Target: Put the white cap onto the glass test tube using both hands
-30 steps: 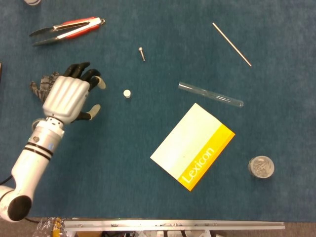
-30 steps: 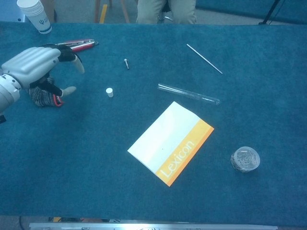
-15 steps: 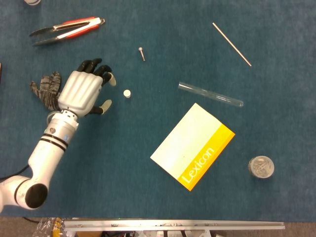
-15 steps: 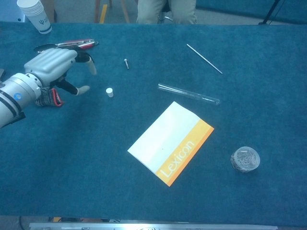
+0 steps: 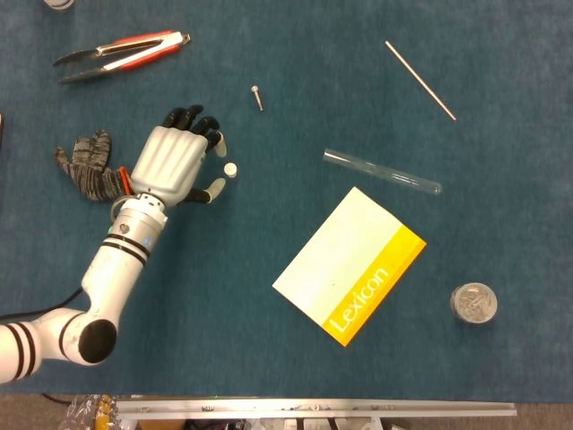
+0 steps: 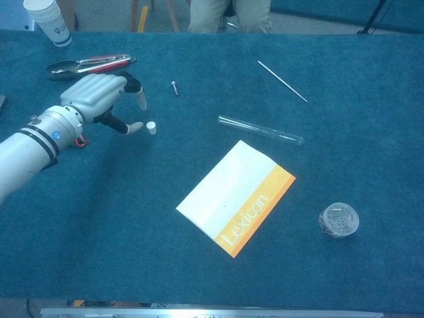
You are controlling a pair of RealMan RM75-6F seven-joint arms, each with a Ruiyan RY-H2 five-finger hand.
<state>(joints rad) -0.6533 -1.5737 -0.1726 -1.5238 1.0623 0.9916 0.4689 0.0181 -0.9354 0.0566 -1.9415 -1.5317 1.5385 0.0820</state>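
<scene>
A small white cap (image 5: 231, 168) (image 6: 152, 128) lies on the blue table cloth. My left hand (image 5: 175, 163) (image 6: 99, 96) hovers just left of it, fingers spread, with the thumb and fingertips close to the cap but holding nothing. The glass test tube (image 5: 381, 172) (image 6: 260, 130) lies on its side to the right of the cap, above the booklet. My right hand shows in neither view.
A white and orange Lexicon booklet (image 5: 349, 265) lies at centre right. Red-handled tongs (image 5: 121, 52), a small screw (image 5: 258, 97), a thin rod (image 5: 420, 79), a crumpled glove (image 5: 86, 165), a round clear tub of paper clips and a paper cup (image 6: 48, 21) are scattered around.
My left hand has moved right across the cloth, from over the glove to right beside the white cap. Nothing else has shifted.
</scene>
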